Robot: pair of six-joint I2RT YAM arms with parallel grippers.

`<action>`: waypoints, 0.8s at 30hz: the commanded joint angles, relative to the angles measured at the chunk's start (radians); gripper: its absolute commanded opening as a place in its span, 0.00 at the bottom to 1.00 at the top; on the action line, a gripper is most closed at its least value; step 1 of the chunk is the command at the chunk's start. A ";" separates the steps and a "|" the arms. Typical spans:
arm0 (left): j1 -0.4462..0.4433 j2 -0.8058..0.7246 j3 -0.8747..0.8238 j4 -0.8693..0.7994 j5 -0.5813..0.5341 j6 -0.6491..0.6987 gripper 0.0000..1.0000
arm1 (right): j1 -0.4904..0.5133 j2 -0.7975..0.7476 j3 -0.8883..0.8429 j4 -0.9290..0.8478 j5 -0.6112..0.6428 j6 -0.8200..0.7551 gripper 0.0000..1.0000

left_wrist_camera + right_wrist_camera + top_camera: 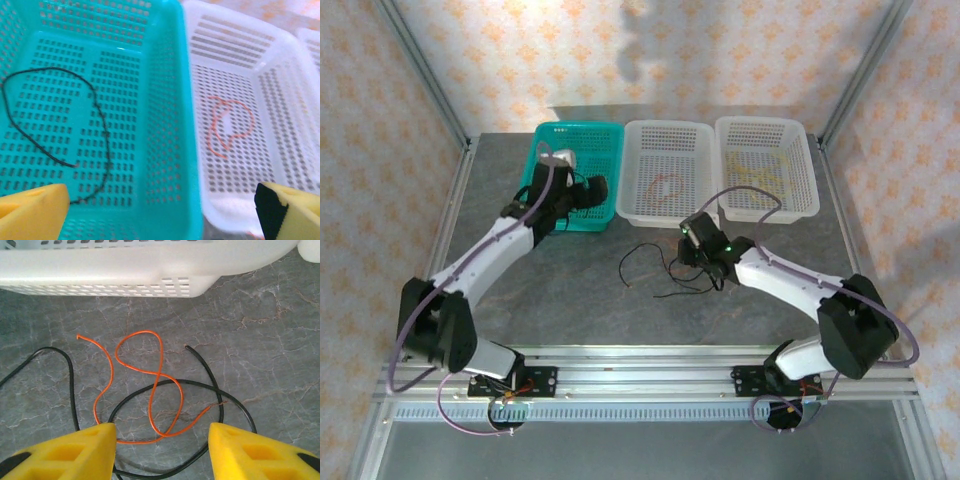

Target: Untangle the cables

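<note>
On the table, a black cable (220, 390) and an orange-red cable (150, 385) lie looped across each other. My right gripper (162, 440) hangs just above them, its jaws apart, with part of both cables between its yellow fingers (75, 455). From above, this tangle (660, 272) lies in front of the middle basket, at my right gripper (696, 262). My left gripper (160, 217) stands open over the teal basket (165, 100), where a black cable (102, 125) lies loose. Another orange-red cable (227, 125) lies in the white basket (280, 75).
Three baskets stand in a row at the back: teal (552, 140), white (635, 200), white (805, 175). A yellow cable (760, 172) lies in the right one. The near wall of a white basket (125, 270) stands just beyond the tangle.
</note>
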 commanded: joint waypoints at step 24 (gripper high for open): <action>-0.480 -0.186 -0.576 0.624 -0.137 -0.318 0.95 | 0.044 0.085 -0.224 0.509 0.097 -0.068 0.45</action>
